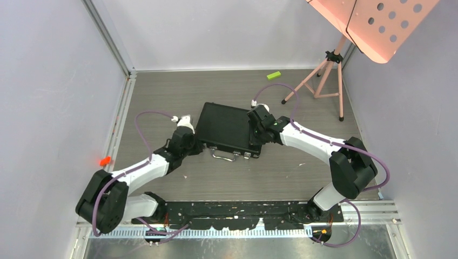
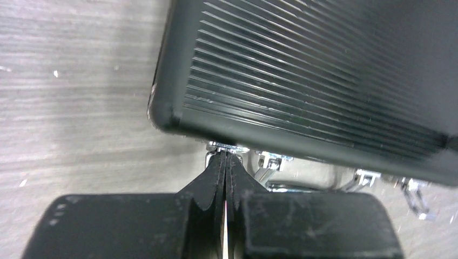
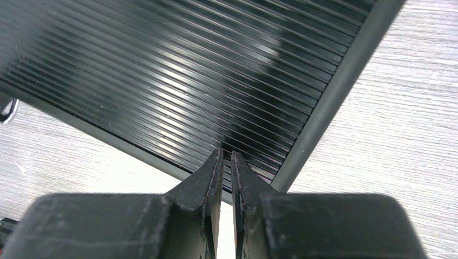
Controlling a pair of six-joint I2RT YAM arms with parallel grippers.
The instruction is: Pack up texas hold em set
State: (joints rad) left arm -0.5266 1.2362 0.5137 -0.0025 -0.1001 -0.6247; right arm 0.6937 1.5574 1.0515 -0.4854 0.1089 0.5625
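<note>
The black ribbed briefcase lies closed at the middle of the table, its silver latches and metal handle facing the near edge. My left gripper is shut, with its tips against the left latch under the case's front left corner. My right gripper is shut and empty, its tips over the ribbed lid near the right corner. Chips, cards, dice and disc are hidden or out of view.
A small green block lies at the back. A pink tripod stand stands at the back right under a pink perforated panel. A small red object sits at the table's left edge. Walls enclose three sides.
</note>
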